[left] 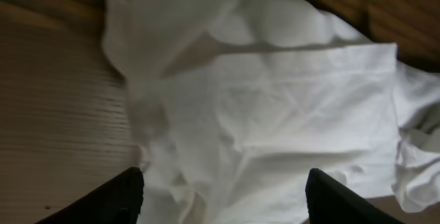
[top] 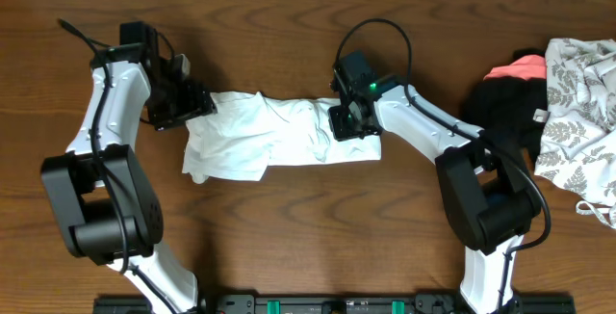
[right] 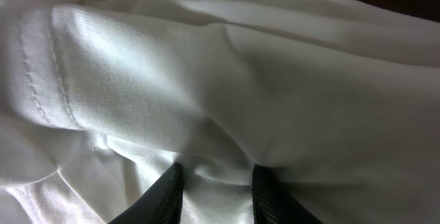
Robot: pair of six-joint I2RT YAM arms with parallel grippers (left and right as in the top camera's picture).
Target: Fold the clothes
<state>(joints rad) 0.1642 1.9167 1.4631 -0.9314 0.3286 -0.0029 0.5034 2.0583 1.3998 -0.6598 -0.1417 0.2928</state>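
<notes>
The white T-shirt (top: 274, 131) lies rumpled in a long band across the middle of the overhead frame, on the wooden table (top: 289, 247). At its right end the right gripper (top: 348, 121) stands narrow. Its fingers (right: 168, 189) seem to stand apart over the cloth, pinching nothing, though the close view is tight. At the left end the left gripper (top: 188, 107) gapes wide and holds nothing, free for a fresh hold. A heap of spare clothes (top: 558, 102) sits far right.
</notes>
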